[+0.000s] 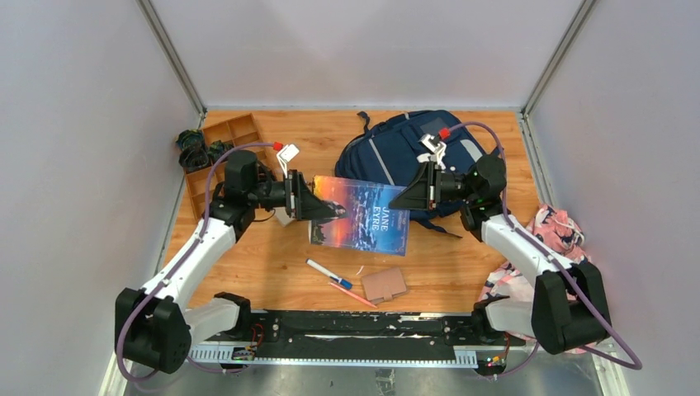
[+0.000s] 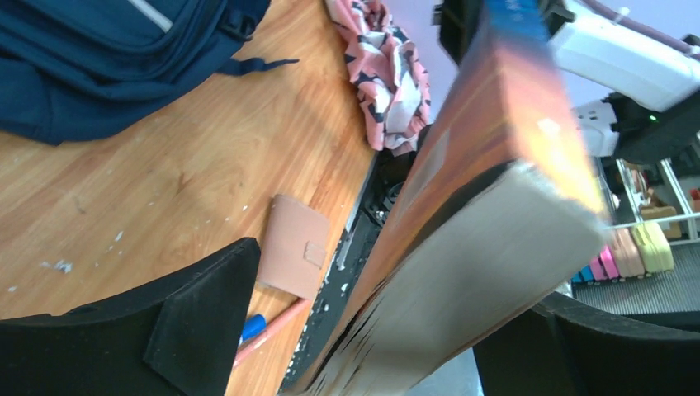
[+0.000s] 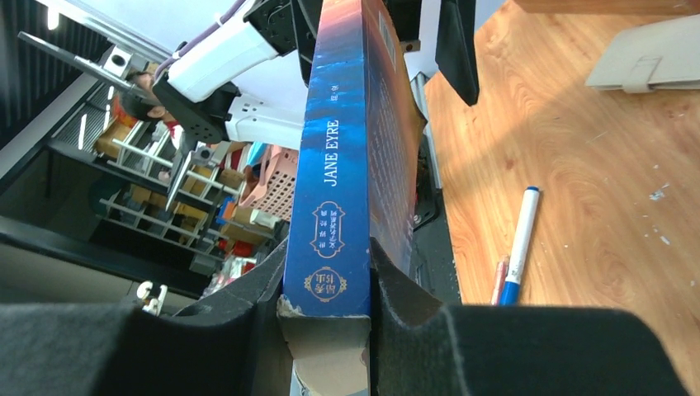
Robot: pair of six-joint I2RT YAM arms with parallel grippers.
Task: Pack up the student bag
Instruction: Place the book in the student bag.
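The navy student bag [image 1: 404, 148] with grey stripes lies at the back of the table; it also shows in the left wrist view [image 2: 99, 58]. A blue and orange book [image 1: 363, 216] titled Jane Eyre hangs in front of the bag, above the table. My right gripper [image 1: 404, 200] is shut on the book's spine end [image 3: 338, 165], one pad on each cover [image 3: 326, 305]. My left gripper [image 1: 318, 206] is open around the book's opposite edge [image 2: 487, 206]; its left finger [image 2: 190, 330] stands well off the cover.
A blue-capped pen [image 1: 328, 273], a pink pencil [image 1: 355, 294] and a brown wallet [image 1: 384, 284] lie near the front. A pink-and-navy cloth bundle [image 1: 553, 235] lies at the right. A wooden compartment tray [image 1: 219, 153] stands at the back left.
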